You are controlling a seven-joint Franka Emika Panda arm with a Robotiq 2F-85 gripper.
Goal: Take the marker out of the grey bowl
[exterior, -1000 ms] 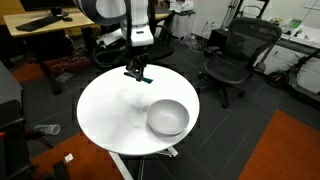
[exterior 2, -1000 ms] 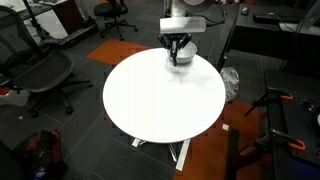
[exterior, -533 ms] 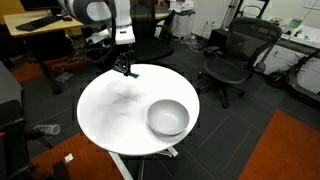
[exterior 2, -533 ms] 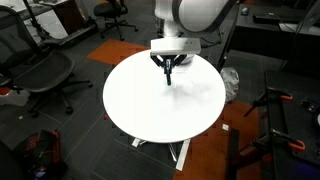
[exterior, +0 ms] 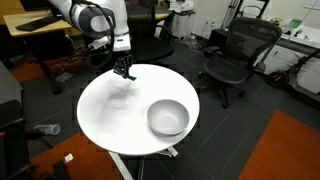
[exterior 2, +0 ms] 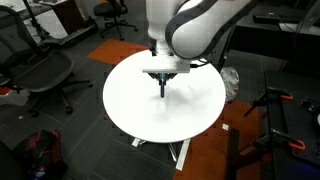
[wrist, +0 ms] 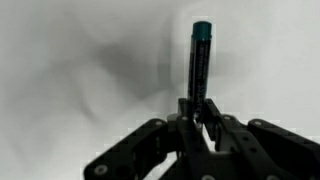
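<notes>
The jaws pinch the marker near its middle over the white desk, well apart from the grey bowl.

Grey bowl: smooth, matt, plastic-like surface. Desk: white, matt, smooth. Marker: dark plastic w/ teal cap (slight gloss). Gripper jaws: matt black.

White round table, black office chairs

Even indoor lighting, low resolution.
The gripper is casting a soft shadow on the white table; wrist view is blurring.
</notes>
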